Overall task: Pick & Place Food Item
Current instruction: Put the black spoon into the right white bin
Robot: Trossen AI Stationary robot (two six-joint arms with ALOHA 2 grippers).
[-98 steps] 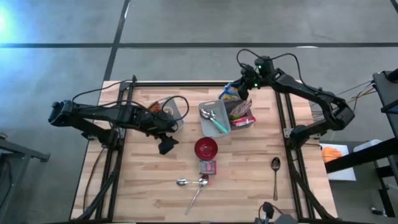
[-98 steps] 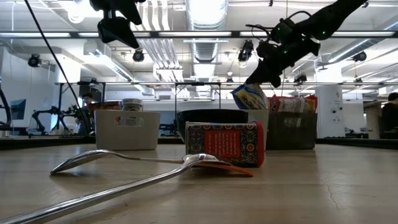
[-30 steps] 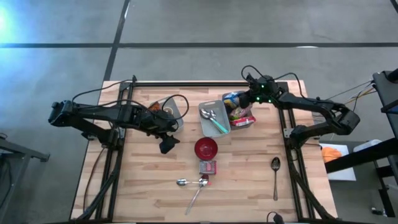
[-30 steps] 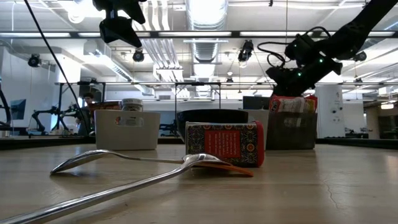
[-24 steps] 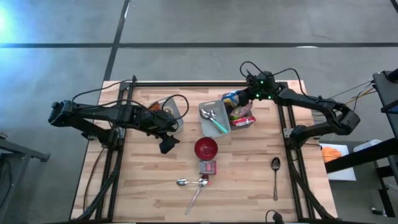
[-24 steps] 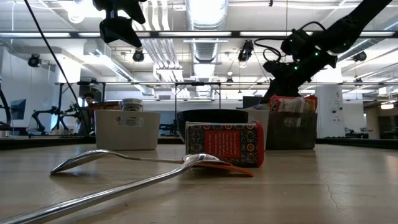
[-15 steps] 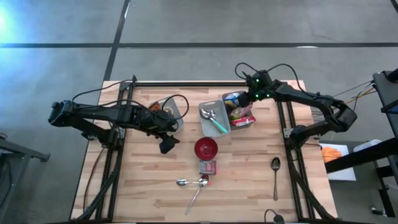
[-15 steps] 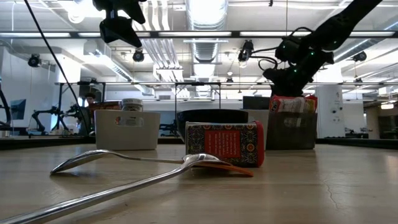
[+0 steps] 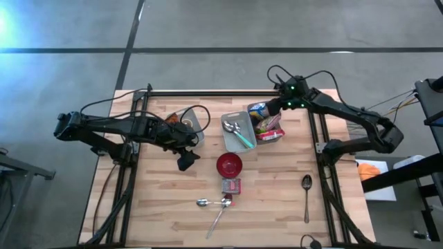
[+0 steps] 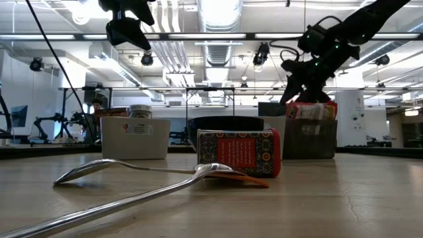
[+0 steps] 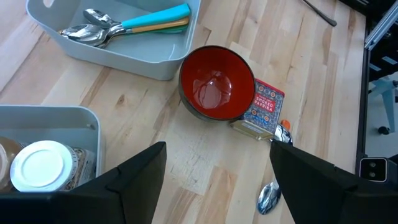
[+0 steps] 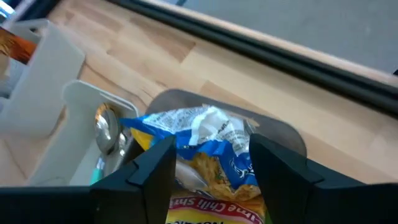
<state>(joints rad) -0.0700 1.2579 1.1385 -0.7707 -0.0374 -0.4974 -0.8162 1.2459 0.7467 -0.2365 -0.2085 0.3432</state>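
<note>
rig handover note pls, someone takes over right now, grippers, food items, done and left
Right gripper: jaws open, empty, just above the blue chip bag.
Left gripper: jaws open, empty, hovering over the table near the red bowl.
Chip bag sits in the grey snack bin with other packets; the red box lies by the bowl.
Done: bag is in the bin.
Left: pull the right arm clear.

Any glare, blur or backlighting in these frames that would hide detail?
High view: blue flare in the top-left corner, table evenly lit. Low view: bright ceiling lights behind leave the right claw nearly a silhouette; the near spoon is soft. Right wrist view: the snack bag is a bit blurred. Left wrist view: sharp, with a faint sheen in the red bowl.
</note>
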